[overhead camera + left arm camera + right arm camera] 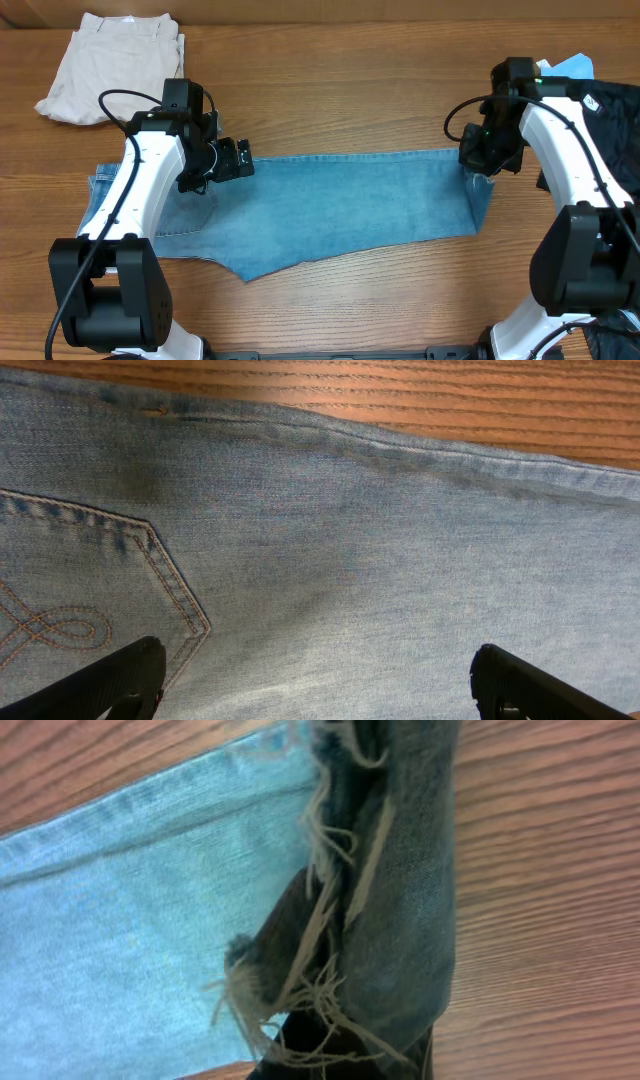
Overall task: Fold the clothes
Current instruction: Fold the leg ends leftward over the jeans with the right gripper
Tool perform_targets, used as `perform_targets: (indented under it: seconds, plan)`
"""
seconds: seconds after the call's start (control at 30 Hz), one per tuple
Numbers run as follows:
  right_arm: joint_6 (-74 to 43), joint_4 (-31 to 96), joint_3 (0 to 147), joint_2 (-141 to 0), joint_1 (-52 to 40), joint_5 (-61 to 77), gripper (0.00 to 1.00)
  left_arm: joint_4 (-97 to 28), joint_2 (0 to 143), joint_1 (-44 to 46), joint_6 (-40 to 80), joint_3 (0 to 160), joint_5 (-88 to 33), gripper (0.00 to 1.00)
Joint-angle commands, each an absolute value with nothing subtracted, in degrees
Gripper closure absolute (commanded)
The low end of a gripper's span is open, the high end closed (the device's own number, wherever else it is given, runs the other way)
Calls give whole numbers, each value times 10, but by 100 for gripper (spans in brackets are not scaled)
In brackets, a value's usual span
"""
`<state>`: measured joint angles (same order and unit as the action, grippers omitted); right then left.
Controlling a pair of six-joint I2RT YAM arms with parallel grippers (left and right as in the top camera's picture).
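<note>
While the jeans [340,205] lie stretched across the middle of the bench [350,60], waist end toward the left arm and leg ends toward the right arm, the fold looks only partly made. They show as a single long band, so the legs seem to be laid one on the other already, though the overhead view does not let me confirm how neatly the layers line up. The left tool [235,160] hovers over the seat area with its fingers spread wide and nothing between them; its wrist view shows the denim flat below, the stitched back pocket [90,590] just beside one finger and the upper edge of the cloth near bare wood. The right tool [487,160] is pressed together on the frayed hem [390,920] at the far leg end, and that end stands bunched and raised off the bench while the rest of the leg lies flat. As I judge it, what is left is the crosswise folding: the pinched hem has to travel over toward the waist, be laid down square, and probably be halved once more. Cream trousers [115,65] sit folded at the far left corner, and black garments [610,130] with a bright-blue cloth [570,67] sit at the far right, both apart from the jeans.
</note>
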<state>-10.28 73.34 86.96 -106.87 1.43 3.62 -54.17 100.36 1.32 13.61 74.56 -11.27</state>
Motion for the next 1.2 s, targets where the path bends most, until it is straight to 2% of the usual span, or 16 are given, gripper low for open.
perform_targets:
  seconds: [0.0,0.3,0.57,0.6,0.63,0.67,0.7,0.9,1.03,1.1,1.17]
  plan:
    - [-105,735,869,-1049,1,60,96,-541,1000,15,142,742,-110,0]
    - [-105,732,841,-1049,-40,186,96,-539,1000,15,142,742,-110,0]
    - [-107,721,839,-1049,-100,194,94,-542,1000,15,142,742,-110,0]
    - [-108,721,839,-1049,-105,193,90,-542,1000,15,142,742,-110,0]
    - [-108,721,839,-1049,-109,192,80,-543,1000,15,142,742,-110,0]
    - [-107,721,839,-1049,-112,191,58,-544,1000,15,142,742,-110,0]
    - [-107,721,839,-1049,-113,191,41,-544,1000,15,142,742,-110,0]
    - [-107,721,840,-1049,-107,149,52,-546,1000,15,142,742,-110,0]
    - [-107,720,847,-1049,-80,146,54,-545,1000,15,142,742,-110,0]
    - [-107,710,849,-1049,-61,140,61,-545,1000,15,142,742,-110,0]
    - [-107,689,849,-1049,-40,131,73,-546,1000,15,142,742,-110,0]
